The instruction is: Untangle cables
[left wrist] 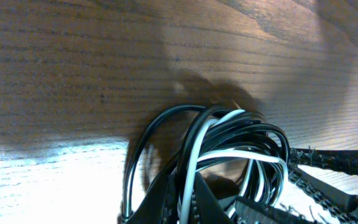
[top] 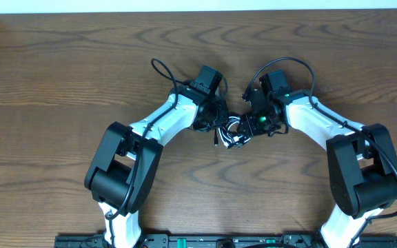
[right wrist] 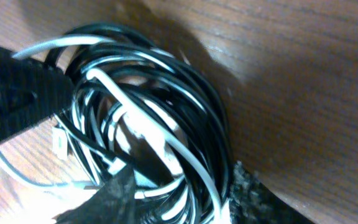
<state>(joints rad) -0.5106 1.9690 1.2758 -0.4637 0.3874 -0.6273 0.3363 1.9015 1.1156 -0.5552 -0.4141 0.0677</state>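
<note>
Closest to the lens, the cables (right wrist: 166, 93) are seen as a tight coil of black loops w/ several white strands woven thru, lying mid-counter (top: 60, 76) btwn the two arms. The coil is pinched at one edge by the left pincer (left wrist: 188, 205), which is fully closed on the strands, the loops fanning up from its tips. The right pincer (right wrist: 138, 146) is set abt half open, one finger on each side of the coil; whether a firm bite has been made can't be told. The step in hand is judged to be a second hold, so the coil can be drawn apart. It'd be done best if only one strand were taken by the right side, pref. a white one since it's easily singled out, not the whole bundle; otherwise the knot would prob. just be tightened. The left hold is best used as the anchor, and the pull made slowly, outward & slightly up, w/ a plug end sought first so it can be fed back thru the loops. Sharp tugs are to be avoided.
</note>
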